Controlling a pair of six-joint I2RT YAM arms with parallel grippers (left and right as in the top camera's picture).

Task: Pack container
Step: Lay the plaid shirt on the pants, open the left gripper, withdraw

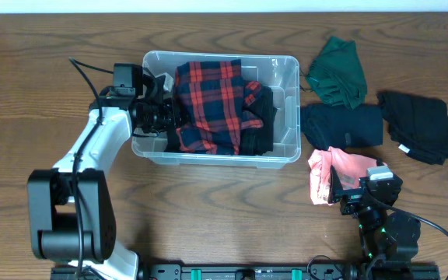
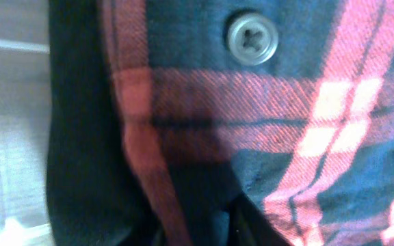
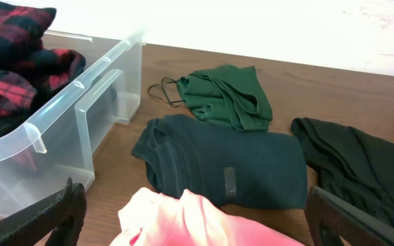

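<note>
No word, number or brand can be read anywhere. Ahead of the right fingers (image 3: 55,217), a small grey patch (image 3: 230,181) sits on the dark folded garment (image 3: 183,154) lying on the table; any print on it is too faint to make out. Ahead and to the right of those fingers, a white tag (image 1: 402,148) sticks out at the edge of the black garment (image 1: 418,124), too small to read. The left wrist view shows a grey button (image 2: 252,38) on the red plaid shirt (image 2: 183,89) close up; it bears only crossed thread.
</note>
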